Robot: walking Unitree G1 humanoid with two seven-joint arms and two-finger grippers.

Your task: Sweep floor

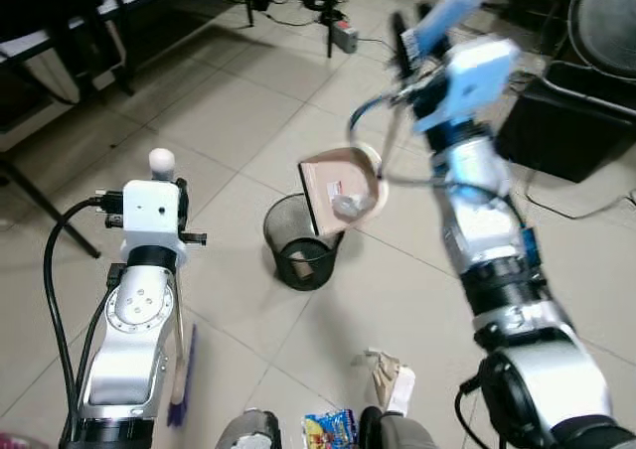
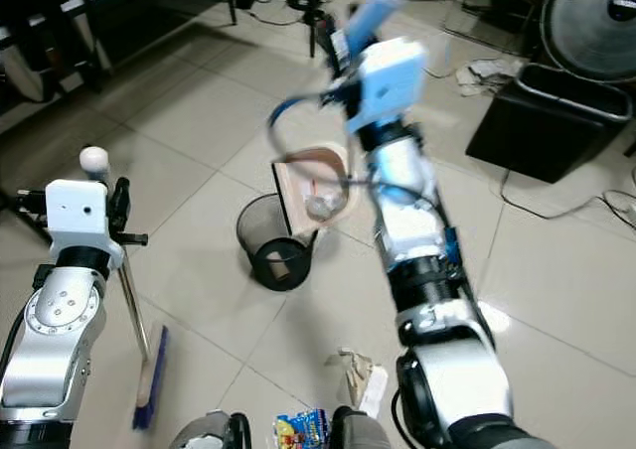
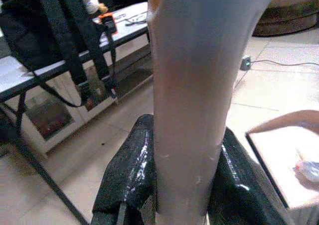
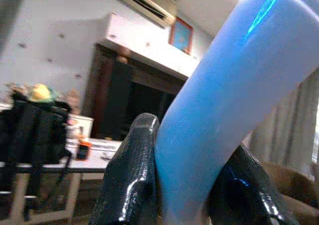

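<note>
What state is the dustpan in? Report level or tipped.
Tipped: the dustpan, held by the right gripper, slants over the bin.

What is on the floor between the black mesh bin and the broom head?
Nothing: bare tiles lie between the mesh bin and the broom head, as the right eye view shows.

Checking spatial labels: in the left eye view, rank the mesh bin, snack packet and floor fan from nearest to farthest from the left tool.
From the left tool:
1. Mesh bin, just to its right.
2. Snack packet, on the floor near the robot's feet.
3. Floor fan, far corner on the right.
</note>
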